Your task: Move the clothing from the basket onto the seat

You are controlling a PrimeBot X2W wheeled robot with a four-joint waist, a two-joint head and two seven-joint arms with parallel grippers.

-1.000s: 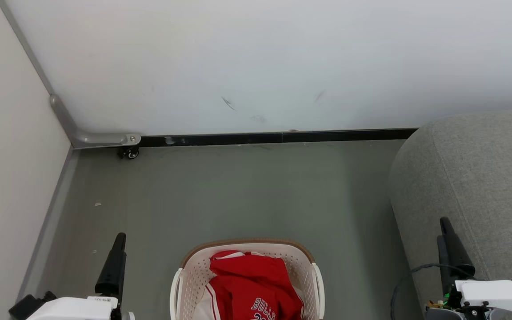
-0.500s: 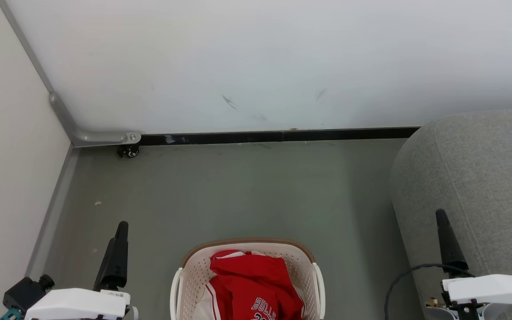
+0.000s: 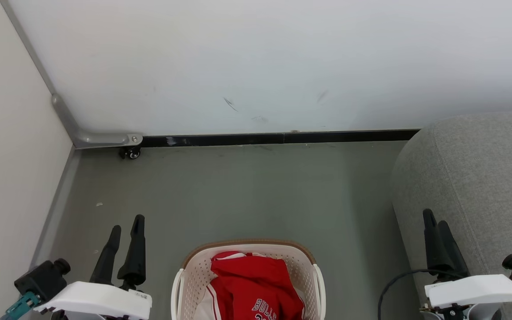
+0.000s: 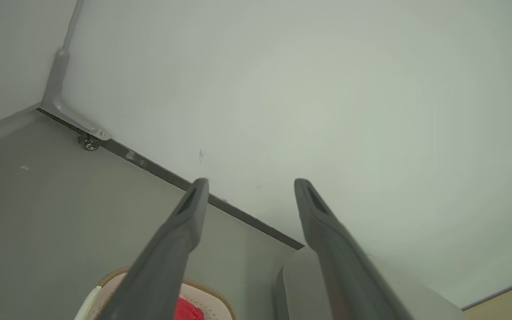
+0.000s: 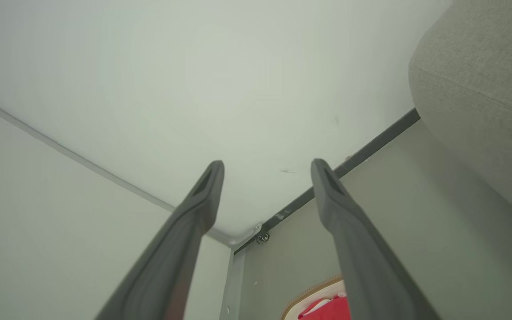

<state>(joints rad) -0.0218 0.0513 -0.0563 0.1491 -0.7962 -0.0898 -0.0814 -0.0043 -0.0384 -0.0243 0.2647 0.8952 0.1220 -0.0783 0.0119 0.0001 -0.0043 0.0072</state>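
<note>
Both grippers have twisted and lifted slightly; the left gripper (image 3: 127, 223) and right gripper (image 3: 434, 218) hang parted and empty. Nothing is moved yet: the clothing (image 3: 251, 284), perhaps both pieces, lies in the basket (image 3: 194, 271), near the seat (image 3: 474, 178).

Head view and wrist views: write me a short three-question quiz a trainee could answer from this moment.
1. True or false: the clothing lies on the seat.
2. The basket stands: A) on the seat; B) on the floor, between the left gripper and the right gripper; C) on a table.
3. Fill in: the jaws of both grippers are ____.
Key: 1 false; 2 B; 3 open.
</note>
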